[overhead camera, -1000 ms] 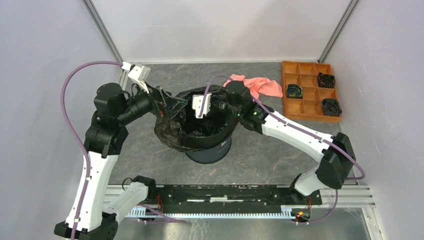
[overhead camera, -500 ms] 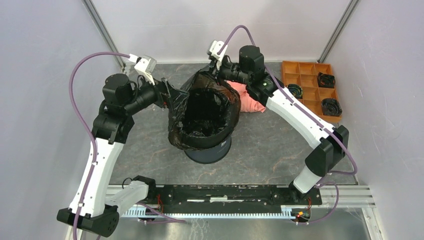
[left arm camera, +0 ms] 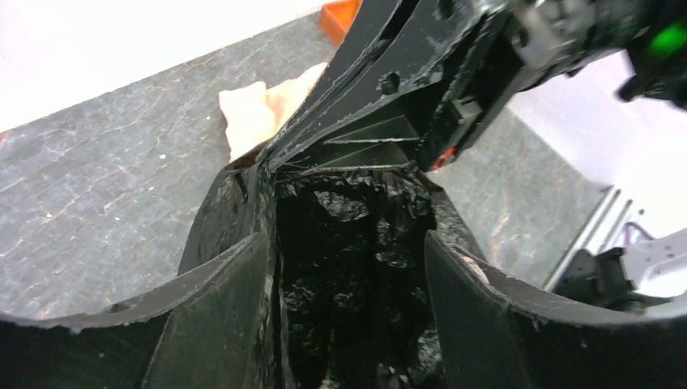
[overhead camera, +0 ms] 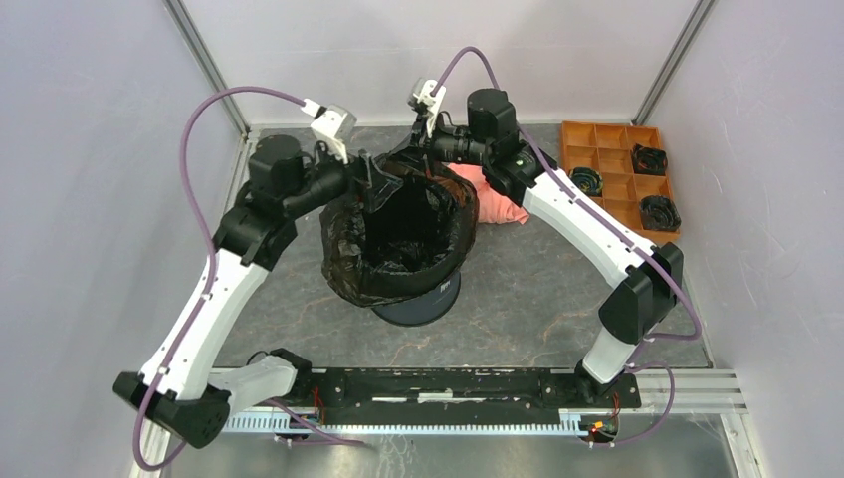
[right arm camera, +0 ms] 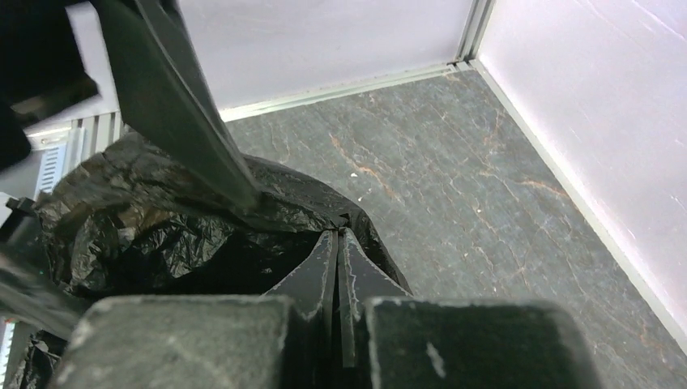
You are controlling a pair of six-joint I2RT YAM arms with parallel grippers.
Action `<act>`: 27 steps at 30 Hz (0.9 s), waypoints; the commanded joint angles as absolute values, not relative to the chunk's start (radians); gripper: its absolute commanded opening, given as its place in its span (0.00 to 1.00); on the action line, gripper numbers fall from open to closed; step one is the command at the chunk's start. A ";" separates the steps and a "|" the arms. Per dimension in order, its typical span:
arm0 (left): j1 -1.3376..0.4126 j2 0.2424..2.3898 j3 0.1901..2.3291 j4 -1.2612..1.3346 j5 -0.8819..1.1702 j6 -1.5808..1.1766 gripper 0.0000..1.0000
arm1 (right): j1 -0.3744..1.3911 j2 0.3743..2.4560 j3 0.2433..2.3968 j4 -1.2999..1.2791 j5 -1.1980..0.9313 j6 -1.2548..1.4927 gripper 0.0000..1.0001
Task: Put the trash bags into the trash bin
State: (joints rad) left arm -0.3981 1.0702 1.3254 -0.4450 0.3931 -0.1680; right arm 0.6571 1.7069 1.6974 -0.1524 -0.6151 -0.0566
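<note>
Your right end effector [overhead camera: 428, 162] is pinched together on the far edge of the trash bag [overhead camera: 346, 267]. The bag drapes over the trash bin [overhead camera: 423, 301], mid-bench [overhead camera: 299, 309]. Your left end effector [overhead camera: 369, 183] stands apart at the bag's far-left edge, near the right one. The pink cloth [overhead camera: 495, 205] lies just right.

Top external: high behind the arm bases [overhead camera: 184, 423], looking steeply down, whole table [overhead camera: 557, 289] in frame, bases at 6 o'clock. Left wrist: tight on the trash bag [left arm camera: 348, 267] mouth, facing about 3 o'clock; right wrist: equally tight, facing about 9 o'clock. All three share the bag's far rim.
</note>
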 commanded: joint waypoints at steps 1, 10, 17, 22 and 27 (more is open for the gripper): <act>-0.444 1.144 1.389 -0.487 0.171 -0.104 0.69 | 0.654 1.720 1.758 -0.098 -0.637 -0.009 0.00; -0.429 1.138 1.361 -0.522 0.014 -0.186 0.52 | 0.623 1.736 1.757 -0.097 -0.648 -0.007 0.00; -0.398 1.176 1.355 -0.537 0.010 -0.189 0.42 | 0.611 1.750 1.751 -0.078 -0.680 -0.002 0.00; -0.397 1.150 1.350 -0.532 0.107 -0.172 0.64 | 0.605 1.756 1.757 -0.072 -0.688 0.034 0.01; -0.404 1.021 1.292 -0.490 0.123 -0.149 0.75 | 0.603 1.755 1.768 -0.075 -0.676 0.084 0.01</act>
